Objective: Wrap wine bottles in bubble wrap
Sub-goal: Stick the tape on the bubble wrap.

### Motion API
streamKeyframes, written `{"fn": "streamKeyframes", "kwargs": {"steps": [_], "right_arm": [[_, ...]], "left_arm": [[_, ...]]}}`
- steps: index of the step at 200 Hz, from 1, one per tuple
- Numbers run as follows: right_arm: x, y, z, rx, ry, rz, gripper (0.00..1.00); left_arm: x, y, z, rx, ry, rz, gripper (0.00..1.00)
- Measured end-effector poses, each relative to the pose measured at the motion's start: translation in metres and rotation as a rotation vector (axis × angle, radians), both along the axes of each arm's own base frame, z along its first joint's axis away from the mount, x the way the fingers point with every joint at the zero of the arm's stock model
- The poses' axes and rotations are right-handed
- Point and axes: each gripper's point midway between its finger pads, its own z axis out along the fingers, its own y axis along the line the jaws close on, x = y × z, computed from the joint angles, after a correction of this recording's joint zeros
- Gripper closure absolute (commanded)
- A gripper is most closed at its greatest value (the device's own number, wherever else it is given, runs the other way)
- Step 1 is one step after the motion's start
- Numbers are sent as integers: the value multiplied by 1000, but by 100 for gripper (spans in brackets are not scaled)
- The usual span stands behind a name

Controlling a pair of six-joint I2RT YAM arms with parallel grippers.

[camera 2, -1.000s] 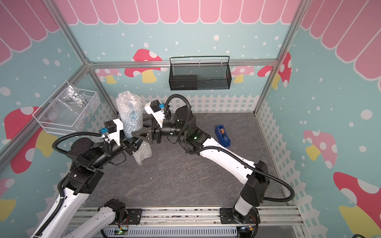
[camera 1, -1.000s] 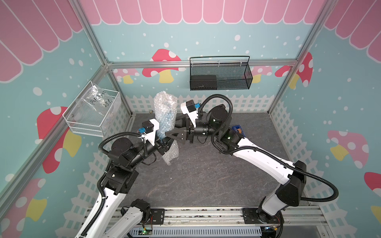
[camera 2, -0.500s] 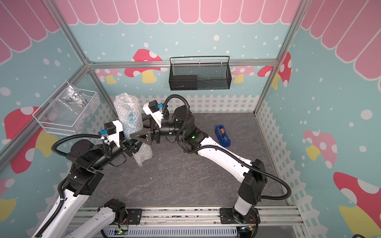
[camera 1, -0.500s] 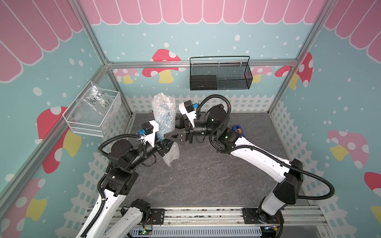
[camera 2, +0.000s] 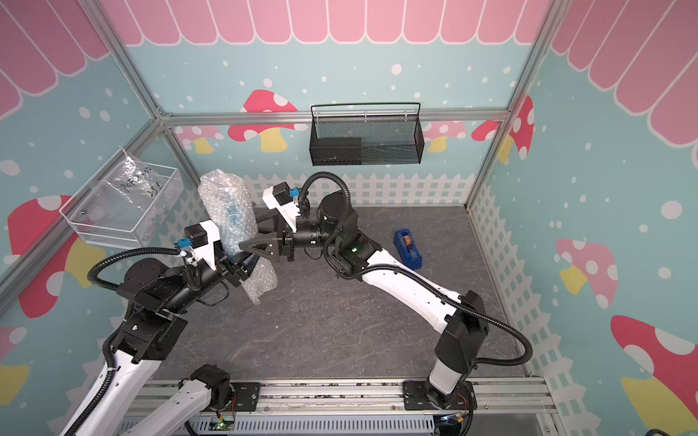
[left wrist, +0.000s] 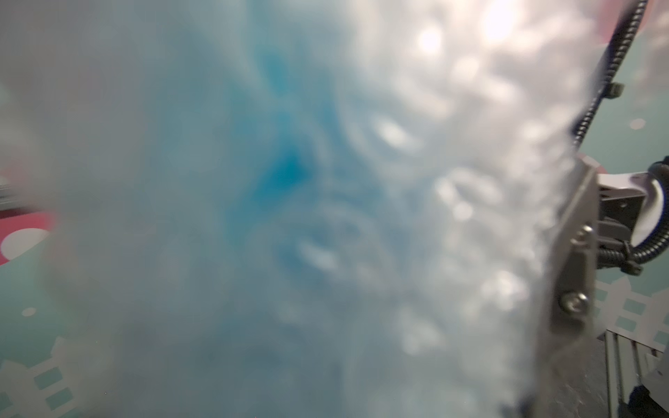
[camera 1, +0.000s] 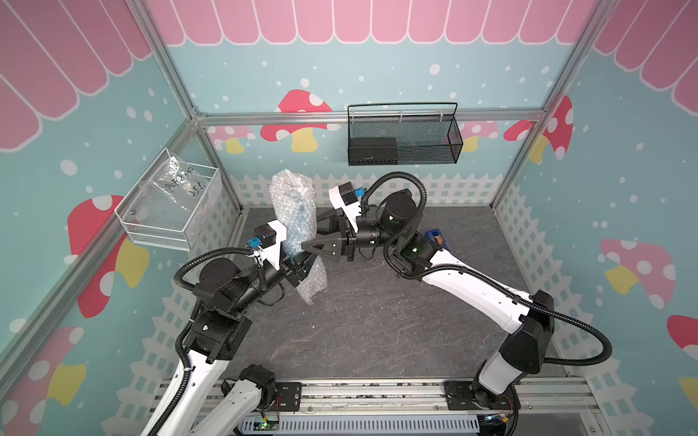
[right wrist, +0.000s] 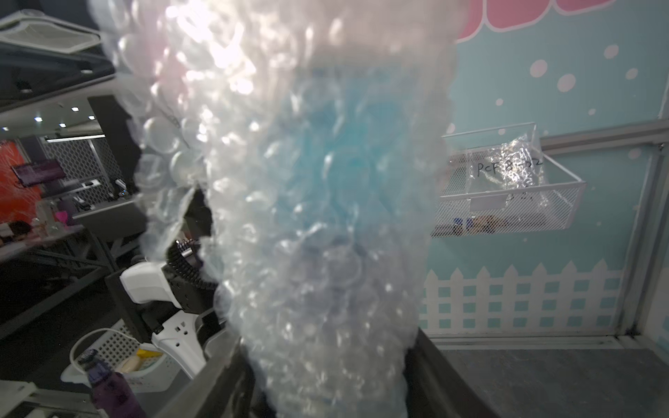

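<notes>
The left gripper (camera 1: pixel 302 264) pinches the lower part of the upright, rolled bubble wrap (camera 1: pixel 292 204) — the blue bottle (right wrist: pixel 336 163) shows faintly inside, above its fingers. The right gripper (camera 1: pixel 312 234) straddles the roll just above — whether its jaws press it cannot be told.

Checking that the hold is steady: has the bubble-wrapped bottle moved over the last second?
Yes. The top of the bubble wrap has leaned slightly toward the white wire basket on the wall. Its lower end has hardly shifted.
</notes>
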Motion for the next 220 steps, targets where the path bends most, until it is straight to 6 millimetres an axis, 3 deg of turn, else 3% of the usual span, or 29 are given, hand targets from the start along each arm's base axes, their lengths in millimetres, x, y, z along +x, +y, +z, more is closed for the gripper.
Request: {"fn": "streamKeyframes", "kwargs": {"steps": [26, 50, 65, 78, 87, 99, 130, 142, 157, 187, 200, 213, 220], "right_arm": [[-2, -2, -5, -4, 1, -2, 32], [-3, -5, -8, -7, 1, -12, 42], [-3, -7, -7, -4, -7, -19, 54], [0, -9, -6, -2, -6, -30, 51], [0, -9, -6, -2, -8, -33, 39], [-1, -9, -7, -6, 0, -27, 33], [-6, -13, -10, -9, -9, -17, 32], [-7, -15, -10, -9, -9, -18, 35], [-6, -17, -10, -9, -8, -28, 53], [-2, -21, -11, -9, -10, -47, 59], [-2, -23, -11, -9, -9, -52, 69], [-3, -24, -11, -9, -9, -53, 69], [-3, -24, -11, -8, -9, -53, 63]], "left_arm": [[-1, -2, -1, 6, 3, -13, 100], [-3, -4, -4, 10, 10, -29, 100], [-4, -5, -4, 13, 7, -34, 100], [-3, -4, -3, 10, 4, -27, 100], [-2, -3, -2, 9, 3, -21, 100], [-2, -4, -3, 11, 4, -25, 100], [-3, -6, -4, 13, 7, -35, 100], [-4, -7, -4, 13, 7, -42, 100], [-5, -8, -4, 15, 5, -54, 100], [-4, -8, -4, 12, 10, -49, 100], [-4, -8, -4, 12, 11, -50, 100], [-4, -8, -4, 13, 11, -54, 100], [-4, -8, -4, 13, 10, -55, 100]]}}
